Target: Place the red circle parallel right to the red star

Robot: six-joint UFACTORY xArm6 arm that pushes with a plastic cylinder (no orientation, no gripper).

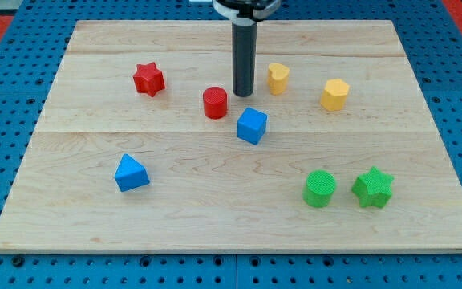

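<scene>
The red circle (215, 103) is a short red cylinder a little left of the board's middle. The red star (148, 79) lies to its left and slightly higher in the view. My tip (243, 94) is the lower end of a dark rod that comes down from the view's top. It stands just right of the red circle, a small gap apart, and above the blue cube (252, 125).
A yellow block (277, 77) lies right of the rod and a yellow hexagon (334, 94) further right. A blue triangle (130, 172) is at lower left. A green circle (320, 189) and a green star (373, 187) are at lower right. The wooden board (95, 241) rests on a blue pegboard.
</scene>
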